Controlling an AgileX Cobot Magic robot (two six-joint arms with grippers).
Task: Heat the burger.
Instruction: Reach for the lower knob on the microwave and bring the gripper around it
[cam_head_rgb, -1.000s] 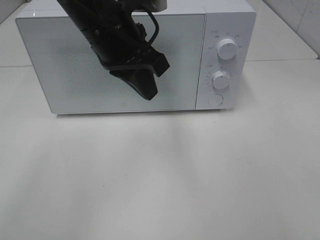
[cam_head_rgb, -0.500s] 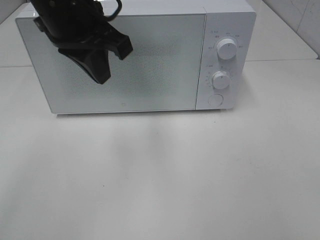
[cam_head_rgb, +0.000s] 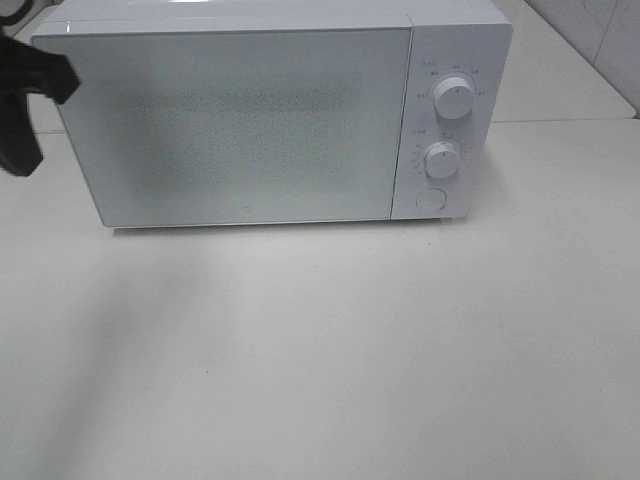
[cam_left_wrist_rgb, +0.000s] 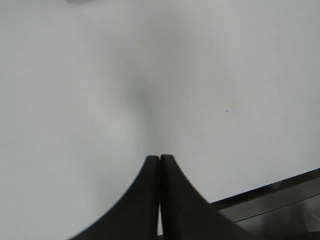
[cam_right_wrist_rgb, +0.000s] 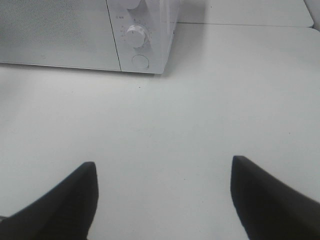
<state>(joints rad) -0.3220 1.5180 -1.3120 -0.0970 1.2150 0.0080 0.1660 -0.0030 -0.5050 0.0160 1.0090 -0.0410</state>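
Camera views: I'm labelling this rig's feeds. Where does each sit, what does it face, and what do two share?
Exterior high: high in front, looking down at the white box-shaped microwave oven on the pale tabletop; black left gripper at left edge.
Left wrist: on left arm, facing a bare pale surface; shut fingers show.
Right wrist: on right arm, facing tabletop and microwave; open black right gripper shows.
Shared: exterior high and right wrist both show the microwave.

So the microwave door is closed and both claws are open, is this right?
Only one part is wrong. The microwave door is closed and the right claw is open, but the left claw is shut; the left wrist view shows its fingers pressed together.
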